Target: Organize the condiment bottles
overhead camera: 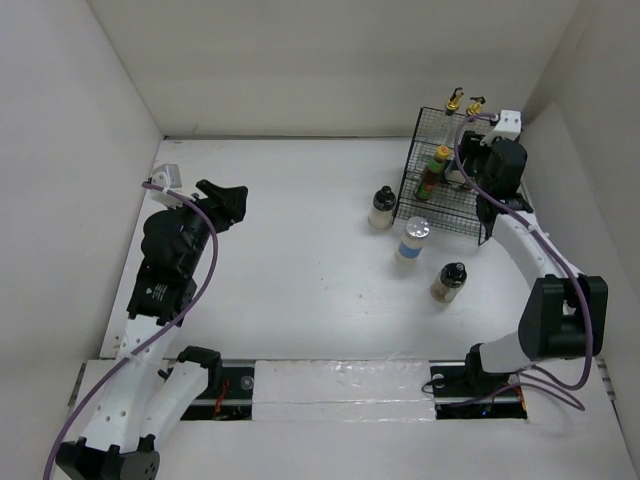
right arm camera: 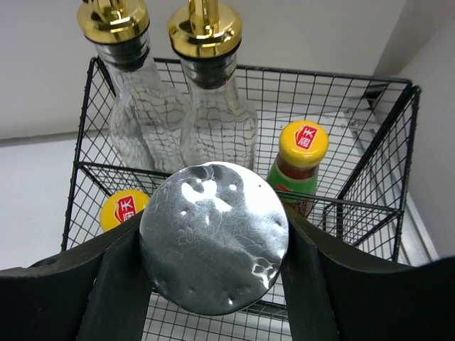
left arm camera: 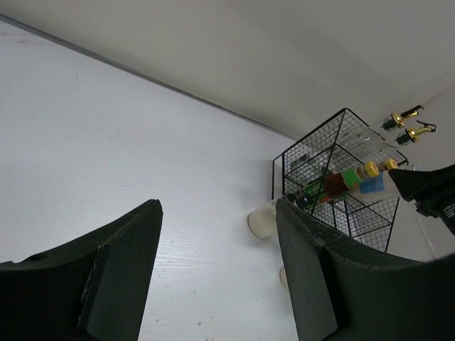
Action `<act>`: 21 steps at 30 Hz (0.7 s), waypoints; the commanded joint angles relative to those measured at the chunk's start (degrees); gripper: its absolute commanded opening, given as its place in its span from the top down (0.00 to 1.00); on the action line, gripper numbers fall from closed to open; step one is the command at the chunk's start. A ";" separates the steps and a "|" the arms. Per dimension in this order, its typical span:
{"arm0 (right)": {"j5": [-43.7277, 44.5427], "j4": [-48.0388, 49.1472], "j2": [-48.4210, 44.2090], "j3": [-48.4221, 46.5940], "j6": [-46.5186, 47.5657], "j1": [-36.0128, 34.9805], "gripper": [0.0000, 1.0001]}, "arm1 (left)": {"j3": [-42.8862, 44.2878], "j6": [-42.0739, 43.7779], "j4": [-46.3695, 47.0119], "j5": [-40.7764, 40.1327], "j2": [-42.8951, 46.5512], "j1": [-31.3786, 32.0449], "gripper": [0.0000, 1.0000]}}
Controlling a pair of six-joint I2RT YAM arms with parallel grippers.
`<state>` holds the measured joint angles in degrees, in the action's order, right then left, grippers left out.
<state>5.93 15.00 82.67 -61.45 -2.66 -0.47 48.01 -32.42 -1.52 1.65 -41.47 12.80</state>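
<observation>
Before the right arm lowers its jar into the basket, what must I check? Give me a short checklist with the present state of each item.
1. Right tool shut on silver-lidded jar: ok.
2. Jar over wire basket: ok.
3. Free floor under the jar: cannot tell, the lid hides it.
4. Neighbours upright, gold-spouted bottles and orange-capped bottle: ok.
5. Left tool open, away from the basket: ok.
6. All bottles stored: not ok, black-lidded jar stands on the table outside.
</observation>
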 commanded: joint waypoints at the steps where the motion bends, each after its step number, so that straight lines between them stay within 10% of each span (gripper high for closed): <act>1: -0.05 5.30 0.02 -3.32 -1.56 -0.85 0.69 | 1.03 0.26 2.84 0.02 0.16 0.21 0.39; 13: 1.10 4.60 6.36 -0.16 -4.02 -2.52 0.62 | 1.03 0.26 2.84 0.72 0.16 0.21 0.39; 21: 1.71 4.07 6.98 -0.16 -5.60 -3.04 0.25 | 1.03 0.26 2.84 0.20 0.69 0.21 0.39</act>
<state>7.86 15.42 92.01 -60.99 -6.46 -1.80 48.01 -32.42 -1.52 1.65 -41.52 12.80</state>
